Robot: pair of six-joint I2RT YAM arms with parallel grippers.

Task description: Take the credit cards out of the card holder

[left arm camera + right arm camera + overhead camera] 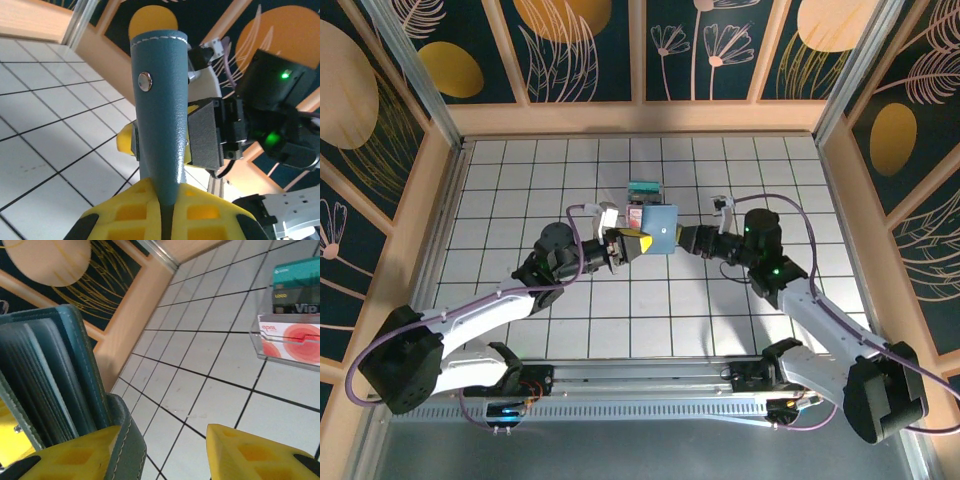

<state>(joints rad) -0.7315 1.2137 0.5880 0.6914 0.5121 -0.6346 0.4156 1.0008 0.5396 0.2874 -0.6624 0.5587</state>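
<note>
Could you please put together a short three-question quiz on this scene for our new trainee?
1. True or false: the left gripper is shut on the card holder.
2. Where are the credit cards? A) outside the holder, on the table; B) tucked inside the holder; C) leaning against the back wall.
3. Is the right gripper open or shut?
Key: 1 true; 2 A; 3 open, with the holder's edge between its fingers.
</note>
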